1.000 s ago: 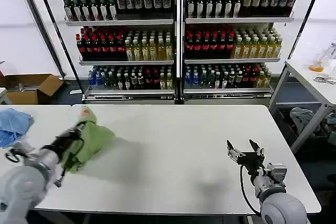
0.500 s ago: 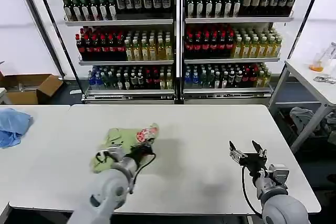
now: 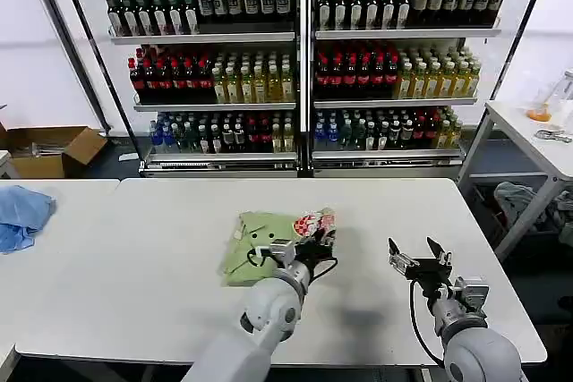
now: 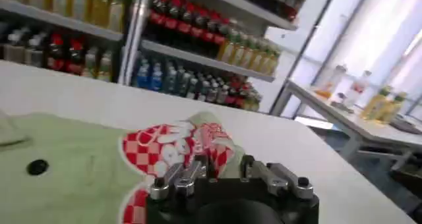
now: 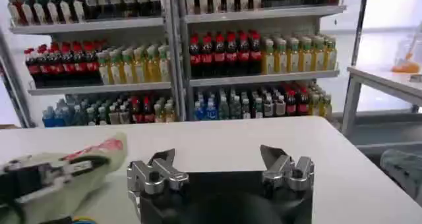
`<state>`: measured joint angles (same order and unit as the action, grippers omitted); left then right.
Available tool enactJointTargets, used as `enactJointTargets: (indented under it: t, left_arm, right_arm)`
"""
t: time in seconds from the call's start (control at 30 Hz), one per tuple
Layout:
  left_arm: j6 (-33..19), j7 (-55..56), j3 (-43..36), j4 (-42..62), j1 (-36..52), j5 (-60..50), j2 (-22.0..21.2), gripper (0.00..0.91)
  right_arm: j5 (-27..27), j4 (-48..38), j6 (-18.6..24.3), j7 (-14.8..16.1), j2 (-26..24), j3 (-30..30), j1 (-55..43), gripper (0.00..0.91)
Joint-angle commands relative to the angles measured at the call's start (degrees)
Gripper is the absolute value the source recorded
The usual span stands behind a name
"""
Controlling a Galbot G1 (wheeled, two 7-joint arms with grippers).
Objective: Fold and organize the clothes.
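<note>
Left gripper [image 3: 309, 241] — clenched on a bunched fold of the sage-green shirt [image 3: 255, 243], low over the middle of the white table [image 3: 134, 275]; in the left wrist view its fingers [image 4: 188, 176] pinch a red-and-white checkered patch [image 4: 173, 154] of the cloth. The shirt lies in a compact, partly folded heap at the table's centre, the checkered patch at the end nearer the right arm, with a dark button [image 4: 37, 167] on the flat green panel beside the grip.

Right gripper [image 3: 421, 267] — released, its two fingers [image 5: 155, 172] spread wide with nothing between them; it hovers above the table's right side, well apart from the shirt and clear of the surface.

A light-blue cloth [image 3: 22, 215] lies crumpled on the adjoining table at far left. Behind the tables stand shelves of bottles [image 3: 300, 60]; a cardboard box [image 3: 49, 149] sits on the floor at left.
</note>
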<state>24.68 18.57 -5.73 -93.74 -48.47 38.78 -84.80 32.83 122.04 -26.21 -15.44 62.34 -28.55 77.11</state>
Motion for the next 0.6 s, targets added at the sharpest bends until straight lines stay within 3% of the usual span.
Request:
enactJointTargets:
  t: [0.03,0.17,0.23,0.4,0.6]
  left_arm:
    - [-6.3,-3.0,-4.6,-3.3,-1.1,-6.8,0.0,0.907]
    - [-8.1,-5.3,1.7,-9.0,-6.1,-7.1,4.5,0.907]
    - [-10.4,-5.7,9.2,-11.4,-8.4,-6.8,7.2,0.907]
    - [-13.5,-5.1,18.8,-14.4,-13.6,-10.1,14.1,0.907]
    - [-14.2,-4.7,26.0,-18.0,-19.7,-8.7,17.4,0.907]
  right_arm:
    - [-0.3,-1.6,0.6,0.1,0.4,2.0,-2.3,0.907]
    - [2.9,-4.3,0.7,-0.3,1.2,5.5,-5.9,0.907]
    - [6.2,-6.7,0.3,-1.0,2.4,8.6,-8.6,0.907]
    - [12.5,-18.1,-1.7,-3.2,7.1,15.9,-18.6,0.907]
    - [17.5,-27.2,-3.6,-4.9,11.1,19.5,-26.2,0.907]
